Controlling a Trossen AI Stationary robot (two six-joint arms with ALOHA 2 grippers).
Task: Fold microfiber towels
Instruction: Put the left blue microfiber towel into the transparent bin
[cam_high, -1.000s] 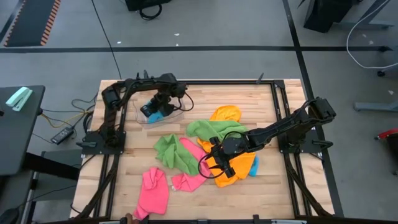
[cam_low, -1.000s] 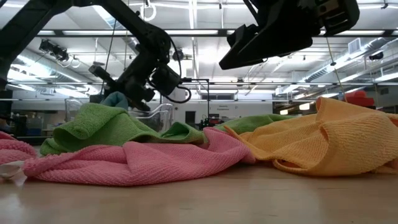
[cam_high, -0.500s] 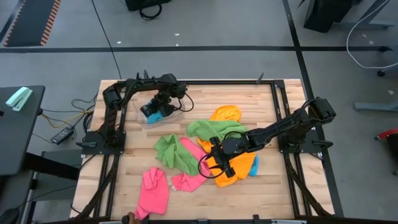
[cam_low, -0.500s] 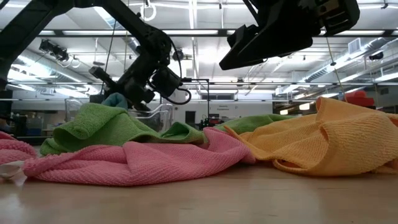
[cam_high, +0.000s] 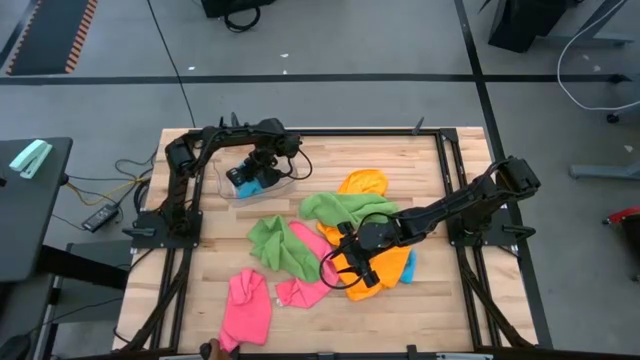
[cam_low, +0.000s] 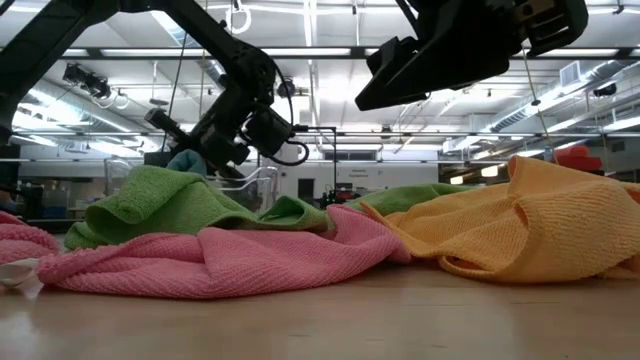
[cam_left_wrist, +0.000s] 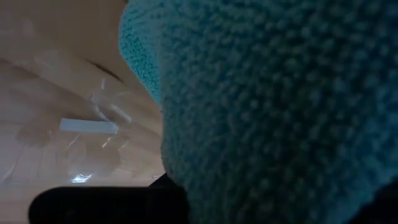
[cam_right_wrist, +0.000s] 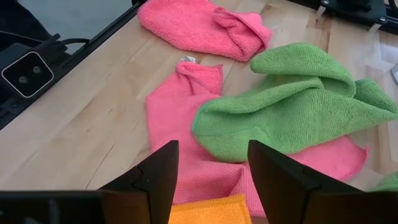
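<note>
The left gripper reaches into the clear plastic tub at the table's far left, fingers clamped on a sky-blue microfiber towel that blocks most of its wrist view. The right gripper hovers, fingers apart, over the orange towel; pink and green towels lie rumpled alongside, the orange one partly hidden beneath the arm
</note>
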